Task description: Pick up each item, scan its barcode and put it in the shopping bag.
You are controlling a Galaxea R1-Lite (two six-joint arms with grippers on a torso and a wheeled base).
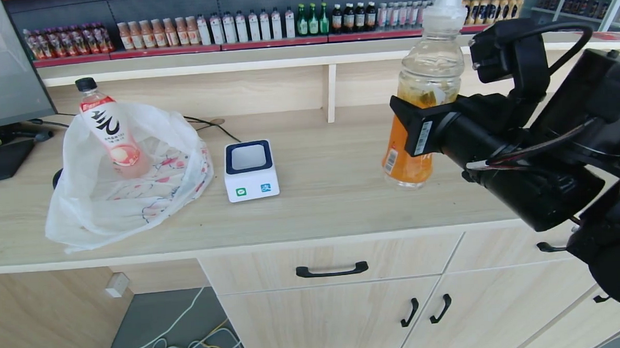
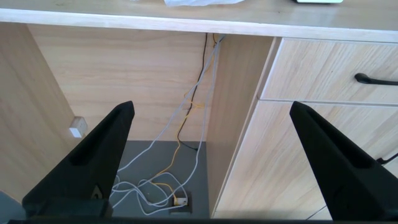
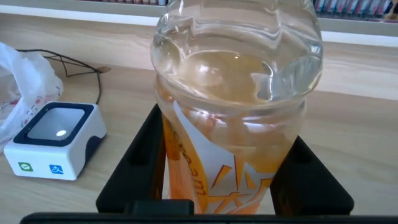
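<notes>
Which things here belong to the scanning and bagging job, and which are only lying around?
Job in hand:
orange drink bottle, held by the right gripper
barcode scanner
shopping bag
pink bottle, already in the bag

Lying about:
monitor
shelf bottles behind the counter
cables on the floor

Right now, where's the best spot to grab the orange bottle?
Take the orange bottle around its middle, coming from the right side, like the right gripper does. It stands upright and its body is round, so the fingers close on both sides.
</notes>
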